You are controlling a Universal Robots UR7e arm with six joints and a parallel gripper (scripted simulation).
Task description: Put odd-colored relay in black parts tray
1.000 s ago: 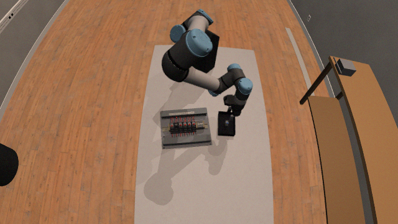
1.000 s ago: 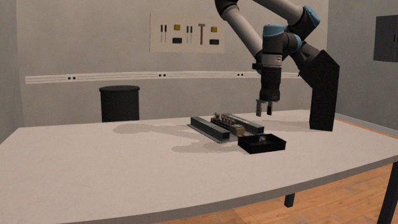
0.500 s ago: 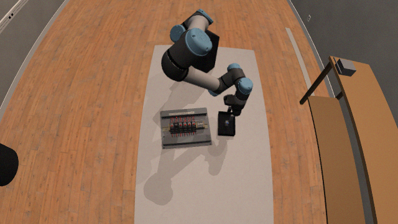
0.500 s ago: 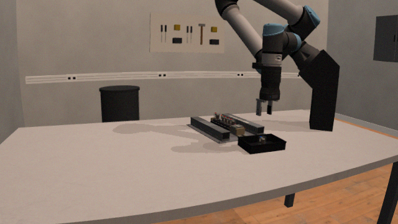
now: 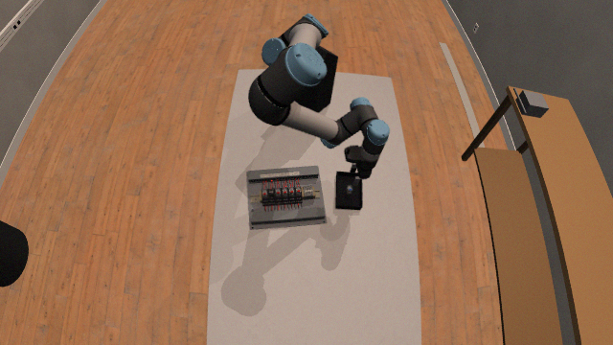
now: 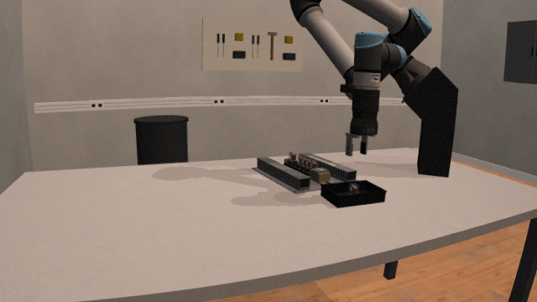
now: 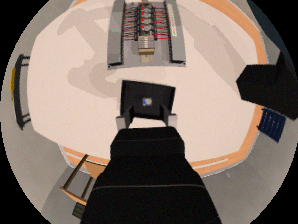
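Note:
The grey relay panel (image 5: pixel 287 218) (image 6: pixel 282 172) (image 7: pixel 117 38) lies flat on the table. Its row of red-buttoned relays (image 5: pixel 283 192) (image 6: pixel 303 160) (image 7: pixel 144 19) sits on the rail, with a gap in the row. The black parts tray (image 5: pixel 341 204) (image 6: pixel 355 199) (image 7: pixel 161 92) stands right of the panel. A small relay with a blue button (image 5: pixel 350 190) (image 6: pixel 353 188) (image 7: pixel 147 102) lies inside it. My gripper (image 6: pixel 356 151) (image 5: pixel 357 174) is open and empty. It hangs above the table just behind the tray's far end.
The robot's black pedestal (image 6: pixel 436 122) stands at the table's far right. A black bin (image 6: pixel 161 138) (image 5: pixel 10 259) stands on the floor beyond the table. Wooden benches (image 5: pixel 527 216) stand to one side.

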